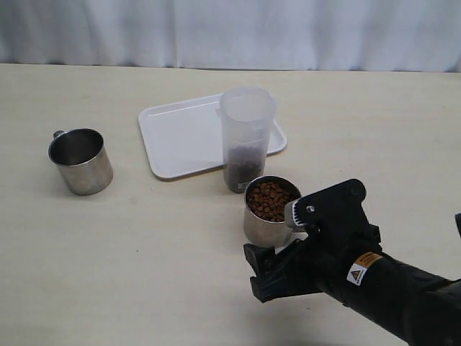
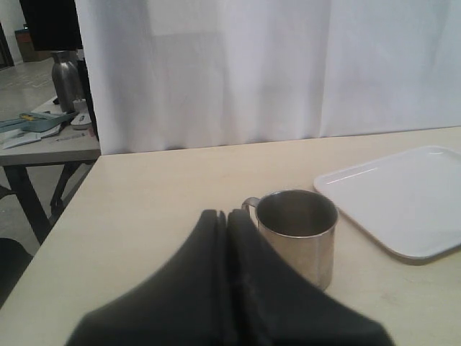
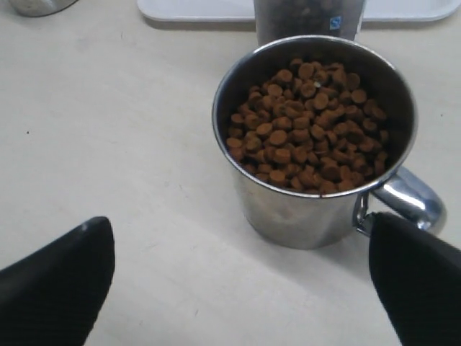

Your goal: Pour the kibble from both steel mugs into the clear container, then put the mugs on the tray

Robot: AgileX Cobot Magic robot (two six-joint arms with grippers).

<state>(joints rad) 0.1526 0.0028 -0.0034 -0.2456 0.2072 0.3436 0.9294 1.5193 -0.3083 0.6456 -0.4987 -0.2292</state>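
Where a pale counter (image 1: 144, 274) spreads out before a white curtain (image 1: 288, 29), a black robot arm (image 1: 389, 288) reaches in from the near right. The white tray (image 1: 180, 137) lies flat at the far middle with nothing resting inside it. The clear container (image 1: 246, 122) stands upright at the tray's near right edge. The right pincer (image 3: 238, 223) is spread wide and grasps nothing. It is just short of the full steel mug (image 1: 268, 216), which stands just in front of the container. The left pincer (image 2: 225, 216), seen only from its own wrist camera, is clenched on nothing. It sits just near the empty steel mug (image 1: 81, 162), which stands upright at the far left, well apart from the tray. Reddish-brown kibble (image 1: 271, 200) fills the full mug almost to the rim, and a dark layer of it lies in the container's bottom.
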